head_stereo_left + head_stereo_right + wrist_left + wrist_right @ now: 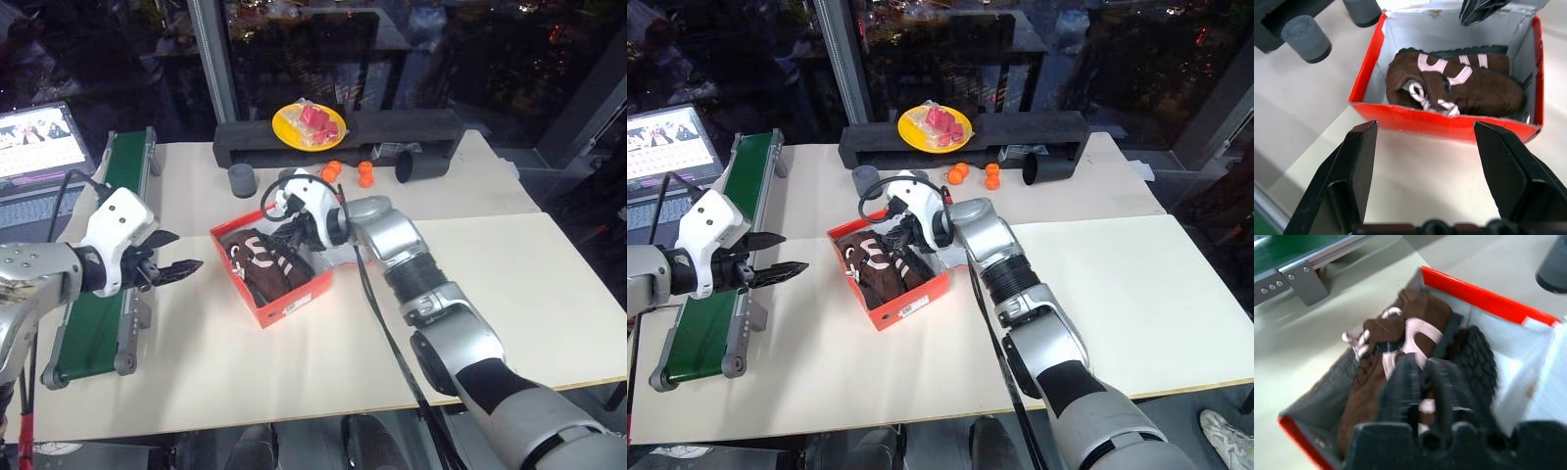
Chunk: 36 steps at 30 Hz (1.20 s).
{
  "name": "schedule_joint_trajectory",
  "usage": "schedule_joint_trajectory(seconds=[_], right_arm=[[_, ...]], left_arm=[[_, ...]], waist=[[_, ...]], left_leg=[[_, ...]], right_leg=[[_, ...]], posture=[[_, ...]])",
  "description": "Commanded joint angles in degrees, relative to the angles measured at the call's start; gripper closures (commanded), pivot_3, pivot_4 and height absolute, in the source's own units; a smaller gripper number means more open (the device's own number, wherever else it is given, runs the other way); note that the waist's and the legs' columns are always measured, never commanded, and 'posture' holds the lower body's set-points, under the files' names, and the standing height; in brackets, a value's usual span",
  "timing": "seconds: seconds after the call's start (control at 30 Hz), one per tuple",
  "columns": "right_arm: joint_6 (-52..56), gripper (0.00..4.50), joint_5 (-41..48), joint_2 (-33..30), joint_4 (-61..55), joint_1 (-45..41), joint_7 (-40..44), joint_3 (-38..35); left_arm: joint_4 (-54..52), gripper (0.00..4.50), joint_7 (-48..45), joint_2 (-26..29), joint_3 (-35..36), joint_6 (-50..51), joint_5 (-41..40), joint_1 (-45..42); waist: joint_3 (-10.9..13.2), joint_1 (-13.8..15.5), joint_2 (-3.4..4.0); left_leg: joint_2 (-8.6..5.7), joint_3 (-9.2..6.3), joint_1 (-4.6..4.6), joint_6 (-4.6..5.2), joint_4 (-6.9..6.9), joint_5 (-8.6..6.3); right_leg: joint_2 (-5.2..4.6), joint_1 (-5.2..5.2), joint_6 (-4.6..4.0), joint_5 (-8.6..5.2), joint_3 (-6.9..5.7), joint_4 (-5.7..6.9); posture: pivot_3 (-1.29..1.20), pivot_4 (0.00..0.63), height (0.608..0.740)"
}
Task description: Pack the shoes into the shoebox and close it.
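The red-orange shoebox (294, 304) stands open in the middle of the table, white inside. Both dark brown shoes (1454, 85) with pink trim and laces lie in it, and one shows its black treaded sole (1476, 362). My right gripper (1422, 369) hangs just over the shoes, shut, with nothing seen between its fingers. In the head views it sits above the box's far end (284, 233). My left gripper (186, 250) is open and empty, a short way off the box's left side and pointing at it. My right arm hides the lid.
A green conveyor belt (103, 264) runs along the table's left side, with a laptop (34, 147) to the left of it. At the back are a long black block (392, 127), a yellow plate (309, 124), orange balls (333, 171), a grey cylinder (242, 179) and a tipped black cup (416, 164).
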Motion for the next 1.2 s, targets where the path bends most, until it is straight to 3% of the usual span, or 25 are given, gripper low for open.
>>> schedule_joint_trajectory(seconds=[0.03,0.47,0.73,0.87,1.03,1.13,1.2], right_arm=[[-6.80,4.43,-0.51,1.38,6.22,-4.43,-1.48,-0.09],[-22.27,4.43,-7.02,7.97,31.63,-8.55,-8.09,1.37],[-25.81,4.43,-14.09,10.82,35.23,-4.68,-13.58,5.74],[-25.97,4.43,-12.41,9.97,33.76,-6.79,-12.66,3.41],[-16.92,4.43,-3.55,4.87,24.44,-10.75,-3.89,-4.59],[0.76,4.43,2.72,-2.98,1.21,-7.38,3.94,-7.93],[12.78,4.43,6.32,-7.41,-14.14,-3.72,4.69,-9.58]], left_arm=[[-0.70,1.17,-1.23,1.62,3.24,-1.17,0.77,1.77],[-6.64,1.17,0.87,-0.31,8.47,2.06,-1.23,7.46],[-7.88,1.17,2.07,-1.09,7.88,3.20,-1.94,7.06],[-7.62,1.17,2.08,-1.48,5.77,2.67,-2.32,5.71],[-5.76,1.17,0.04,-0.57,2.19,0.68,-1.80,3.35],[-2.43,1.17,-1.69,-0.35,-1.39,-1.25,-1.13,-0.91],[-0.39,1.17,-2.71,-0.43,-3.66,-2.58,-0.31,-3.26]], waist=[[0.01,0.08,0.00],[0.02,0.12,0.01],[0.01,0.00,0.00],[0.01,0.01,0.00],[0.02,0.20,0.00],[0.13,0.66,0.02],[0.17,1.28,0.04]], left_leg=[[0.00,0.01,0.00,0.00,-0.01,0.00],[0.03,0.00,0.04,-0.01,-0.04,0.00],[0.03,0.00,0.25,0.00,-0.05,0.00],[0.04,0.00,0.37,-0.01,-0.06,0.00],[0.06,-0.01,0.25,-0.01,-0.04,0.00],[0.05,-0.04,-0.05,0.00,0.07,0.00],[0.03,-0.09,-0.19,0.00,0.10,0.00]], right_leg=[[0.00,0.00,-0.03,0.02,0.01,0.00],[0.03,0.01,-0.18,0.11,0.00,0.00],[0.04,0.17,-0.10,0.05,0.00,0.01],[0.05,0.27,0.13,-0.10,0.01,0.03],[0.07,0.19,0.04,-0.04,0.00,0.03],[0.06,0.01,-0.13,0.08,-0.06,0.01],[0.03,-0.01,-0.21,0.13,-0.12,-0.03]], posture=[[0.00,0.150,0.740],[0.00,0.150,0.740],[0.00,0.150,0.740],[0.00,0.150,0.740],[0.00,0.150,0.740],[0.00,0.150,0.740],[0.00,0.150,0.740]])
